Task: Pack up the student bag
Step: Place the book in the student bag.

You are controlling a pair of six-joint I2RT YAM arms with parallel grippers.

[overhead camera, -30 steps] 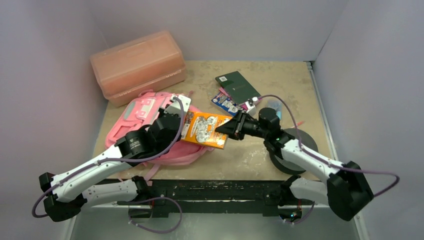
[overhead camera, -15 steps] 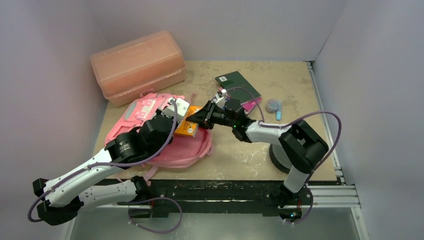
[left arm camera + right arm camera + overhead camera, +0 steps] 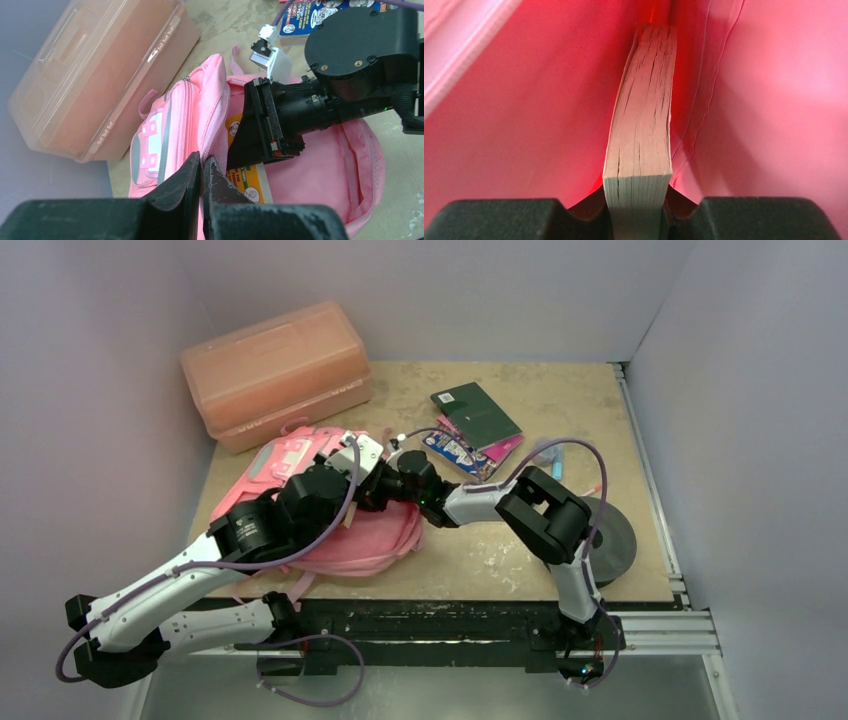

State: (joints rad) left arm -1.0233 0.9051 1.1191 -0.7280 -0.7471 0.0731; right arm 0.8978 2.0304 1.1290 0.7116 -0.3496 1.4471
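Note:
The pink student bag point(image 3: 285, 455) lies on the table's left half with its main opening facing right. My left gripper point(image 3: 202, 172) is shut on the pink fabric edge of that opening and holds it up. My right gripper point(image 3: 638, 217) is shut on an orange book point(image 3: 250, 182) and reaches into the bag, so that pink lining point(image 3: 774, 100) surrounds the book's page edge point(image 3: 641, 125). In the left wrist view the right gripper point(image 3: 250, 155) sits in the bag's mouth, with the book's orange cover showing below it. From above, the arms hide most of the book.
A salmon-orange plastic box point(image 3: 275, 370) stands behind the bag at the back left. A green book point(image 3: 477, 412), a colourful booklet point(image 3: 455, 452) and a small blue item point(image 3: 555, 455) lie to the right. A dark round object point(image 3: 612, 540) sits near the right arm's base.
My right arm has swung left and carried the orange book from beside the bag into its opening. The left gripper has kept its hold on the bag's edge.

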